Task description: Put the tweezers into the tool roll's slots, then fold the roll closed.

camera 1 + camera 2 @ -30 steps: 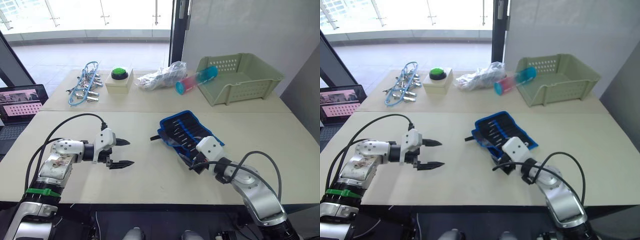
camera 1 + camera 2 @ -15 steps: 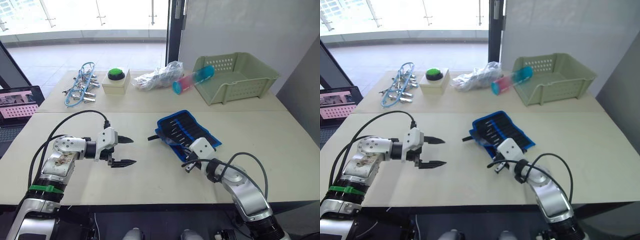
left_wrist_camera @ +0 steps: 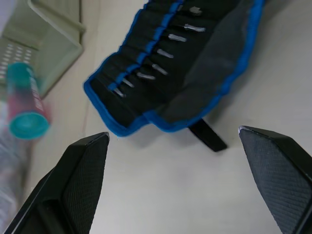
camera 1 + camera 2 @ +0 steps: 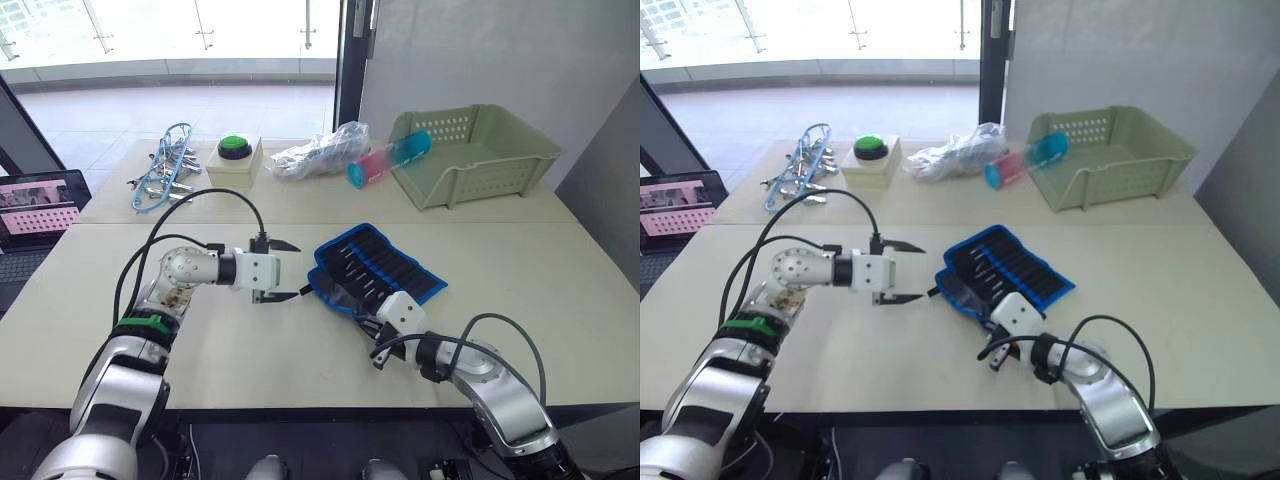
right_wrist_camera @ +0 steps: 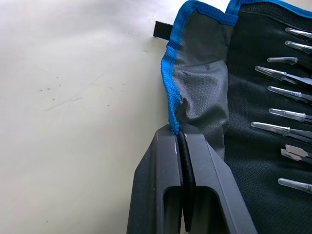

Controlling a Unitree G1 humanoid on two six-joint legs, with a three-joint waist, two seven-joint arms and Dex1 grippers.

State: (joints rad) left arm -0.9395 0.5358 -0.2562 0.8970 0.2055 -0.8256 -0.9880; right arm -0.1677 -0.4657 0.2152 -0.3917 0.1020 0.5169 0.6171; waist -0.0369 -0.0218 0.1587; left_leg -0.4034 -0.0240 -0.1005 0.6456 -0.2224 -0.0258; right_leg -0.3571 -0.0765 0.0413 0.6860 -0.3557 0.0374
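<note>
Tweezers (image 5: 285,89) sit slotted in tool roll (image 4: 385,272) mid-table, its blue-trimmed flap pinched shut in right gripper (image 5: 181,137) at roll's 7 o'clock, left gripper (image 4: 290,270) wide open at 9; thin edge-grip might slip mid-fold.

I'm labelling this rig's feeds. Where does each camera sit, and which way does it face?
Left and right eye views: on the head, looking down over the table, both arms showing.
Left wrist view: behind the open left gripper, facing the tool roll.
Right wrist view: behind the right gripper, jaws shut on the roll's blue edge.
All views share the roll.
</note>
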